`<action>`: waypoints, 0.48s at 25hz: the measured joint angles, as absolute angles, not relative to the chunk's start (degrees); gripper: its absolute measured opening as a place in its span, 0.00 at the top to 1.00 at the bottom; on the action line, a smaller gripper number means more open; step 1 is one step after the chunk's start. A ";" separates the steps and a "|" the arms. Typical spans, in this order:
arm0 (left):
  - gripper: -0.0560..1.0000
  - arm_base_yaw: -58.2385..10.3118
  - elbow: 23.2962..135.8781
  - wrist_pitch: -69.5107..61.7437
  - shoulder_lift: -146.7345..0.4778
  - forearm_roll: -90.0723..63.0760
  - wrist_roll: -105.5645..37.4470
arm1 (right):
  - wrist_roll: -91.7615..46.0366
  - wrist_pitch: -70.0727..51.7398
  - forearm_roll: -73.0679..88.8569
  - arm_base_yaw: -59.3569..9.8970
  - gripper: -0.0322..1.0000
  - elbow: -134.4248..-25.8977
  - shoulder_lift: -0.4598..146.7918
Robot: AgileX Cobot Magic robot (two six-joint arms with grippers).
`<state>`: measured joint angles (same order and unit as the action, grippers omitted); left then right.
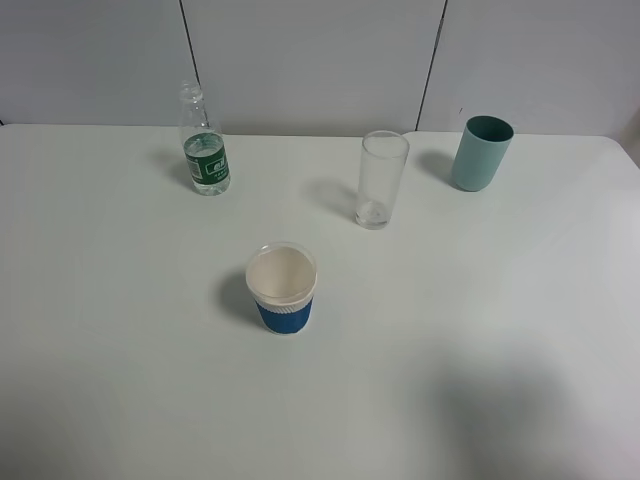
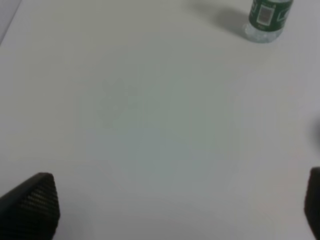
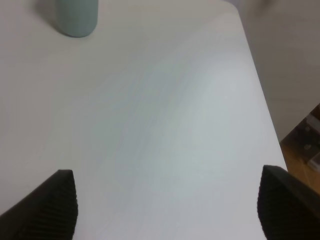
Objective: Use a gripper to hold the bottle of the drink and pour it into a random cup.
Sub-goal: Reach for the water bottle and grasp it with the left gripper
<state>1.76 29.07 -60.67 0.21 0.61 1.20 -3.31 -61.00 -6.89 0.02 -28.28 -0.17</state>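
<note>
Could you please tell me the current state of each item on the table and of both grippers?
Bottle: upright, not held.
Glass: upright, empty.
Paper cup: upright, empty.
Teal tumbler: upright.
Left gripper: jaws open, holding nothing.
Right gripper: jaws open, holding nothing.

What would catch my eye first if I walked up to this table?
Probably the white paper cup with its blue sleeve, standing alone near the middle of the white table. Behind it, towards the far edge, stand a small clear bottle with a green label on the left, a tall clear glass in the middle and a teal tumbler on the right.
</note>
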 joint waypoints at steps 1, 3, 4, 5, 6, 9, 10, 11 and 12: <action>0.00 1.76 29.07 -60.67 0.21 0.61 1.20 | -3.31 -61.00 -6.89 0.02 0.25 -28.28 -0.17; 0.00 1.76 29.07 -60.67 0.21 0.61 1.20 | -3.31 -61.00 -6.89 0.02 0.25 -28.28 -0.17; 0.00 1.76 29.07 -60.67 0.21 0.61 1.20 | -3.31 -61.00 -6.89 0.02 0.25 -28.28 -0.17; 0.00 1.76 29.07 -60.67 0.21 0.61 1.20 | -3.31 -61.00 -6.89 0.02 0.25 -28.28 -0.17; 0.00 1.76 29.07 -60.67 0.21 0.61 1.20 | -3.31 -61.00 -6.89 0.02 0.25 -28.28 -0.17; 0.00 1.76 29.07 -60.67 0.21 0.67 1.20 | -3.31 -61.00 -6.89 0.02 0.25 -28.28 -0.17; 0.00 1.76 29.21 -60.42 0.21 0.82 1.20 | -3.31 -61.00 -6.89 0.02 0.25 -28.28 -0.17; 0.00 1.76 29.61 -59.86 0.21 0.94 1.20 | -3.31 -61.00 -6.89 0.02 0.25 -28.28 -0.17; 0.00 1.76 30.23 -59.10 0.14 1.01 1.20 | -3.31 -61.00 -6.89 0.02 0.25 -28.28 -0.17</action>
